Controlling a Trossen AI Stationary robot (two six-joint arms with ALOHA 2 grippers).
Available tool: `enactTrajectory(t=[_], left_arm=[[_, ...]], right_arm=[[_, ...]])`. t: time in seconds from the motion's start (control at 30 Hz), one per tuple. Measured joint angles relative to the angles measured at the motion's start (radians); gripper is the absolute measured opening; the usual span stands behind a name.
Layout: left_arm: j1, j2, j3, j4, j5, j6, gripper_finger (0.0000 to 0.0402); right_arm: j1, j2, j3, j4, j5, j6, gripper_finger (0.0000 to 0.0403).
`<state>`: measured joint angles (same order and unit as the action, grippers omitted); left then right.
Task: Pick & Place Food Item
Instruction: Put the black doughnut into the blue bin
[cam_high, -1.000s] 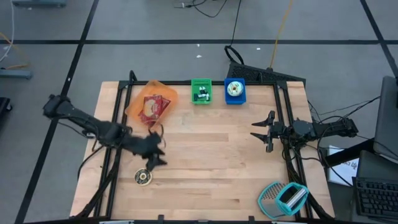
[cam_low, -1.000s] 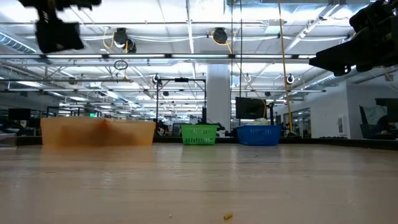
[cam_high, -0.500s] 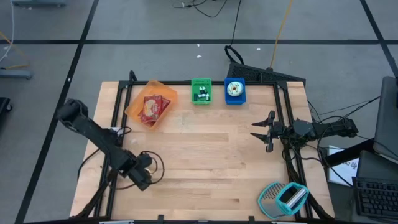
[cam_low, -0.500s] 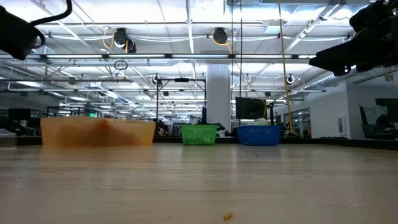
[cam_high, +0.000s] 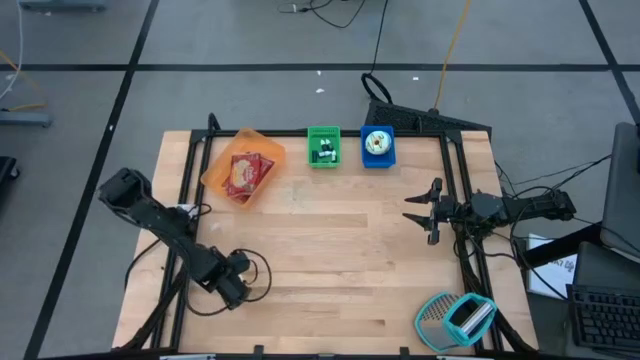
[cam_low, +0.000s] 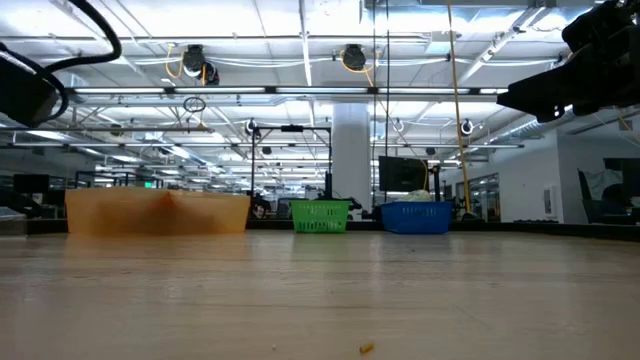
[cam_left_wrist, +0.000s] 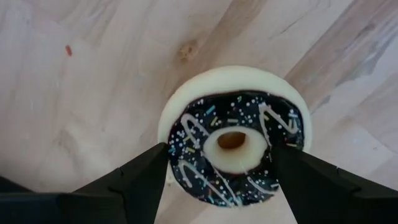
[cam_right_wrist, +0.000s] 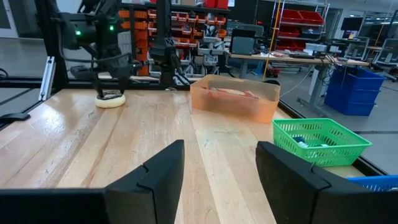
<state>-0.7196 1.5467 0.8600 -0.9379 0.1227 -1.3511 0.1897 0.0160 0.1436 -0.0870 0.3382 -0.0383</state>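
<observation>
A chocolate-iced donut (cam_left_wrist: 233, 146) with sprinkles and a pale base lies flat on the wooden table (cam_high: 340, 250), near its front left. My left gripper (cam_left_wrist: 221, 152) points straight down over it and is open, one finger on each side of the donut. In the high view the gripper (cam_high: 232, 287) covers the donut. The right wrist view shows the donut (cam_right_wrist: 110, 100) far off under that gripper (cam_right_wrist: 111, 87). My right gripper (cam_high: 420, 212) waits level above the table's right side, open with nothing between its fingers (cam_right_wrist: 221, 168).
At the far edge stand an orange bin (cam_high: 243, 170) holding a red packet, a green basket (cam_high: 323, 146) and a blue basket (cam_high: 377, 146) with a pale round item. A teal object (cam_high: 455, 318) lies at the near right corner. The table's middle is bare wood.
My left gripper has gone toward the table's near edge and down. It has tipped from a slant to pointing straight down and now stands over the donut, hiding it in the high view. The donut has stayed where it was.
</observation>
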Motion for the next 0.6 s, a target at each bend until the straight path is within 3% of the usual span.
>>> enactTrajectory(t=[0.43, 0.6], left_arm=[[0.039, 0.036, -0.001, 0.045, -0.054, 0.113, 0.0285], [0.048, 0.024, -0.002, 0.004, 0.043, 0.103, 0.0285]], right_arm=[[0.000, 0.000, 0.000, 0.000, 0.000, 0.000, 0.0187], [0.000, 0.000, 0.000, 0.000, 0.000, 0.000, 0.0187]])
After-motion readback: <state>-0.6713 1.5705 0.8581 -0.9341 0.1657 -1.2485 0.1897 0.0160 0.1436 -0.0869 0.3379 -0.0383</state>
